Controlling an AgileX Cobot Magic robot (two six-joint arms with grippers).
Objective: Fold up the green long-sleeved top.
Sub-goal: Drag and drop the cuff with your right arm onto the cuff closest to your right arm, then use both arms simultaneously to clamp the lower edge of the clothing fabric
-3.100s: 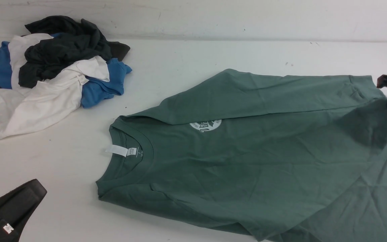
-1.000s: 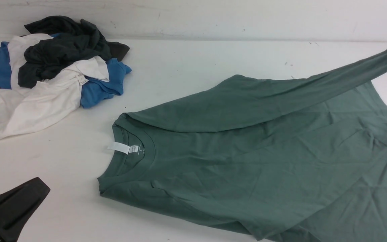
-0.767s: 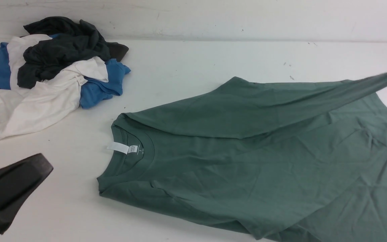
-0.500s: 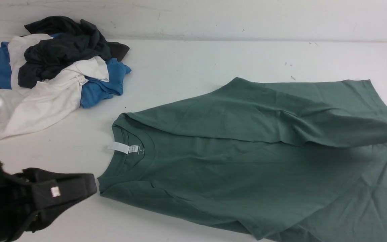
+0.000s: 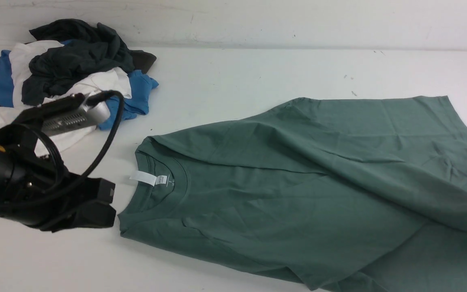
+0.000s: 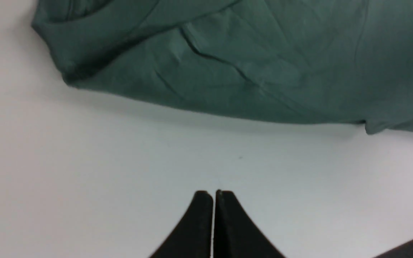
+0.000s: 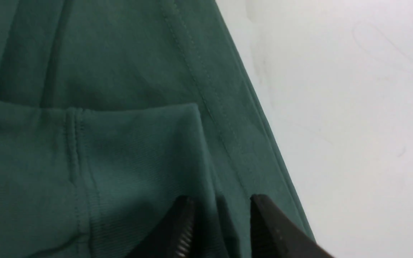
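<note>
Sleeve draped across its body, the green long-sleeved top lies flat at centre and right of the frame. Fingers of the right gripper stand spread over the cuff; those of the left gripper are pressed together beside the collar. Garment pile upper left.

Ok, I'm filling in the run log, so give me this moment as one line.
green top: flat on table, sleeve laid across body | left gripper: shut, off the cloth near shoulder | right gripper: open over cuff
</note>
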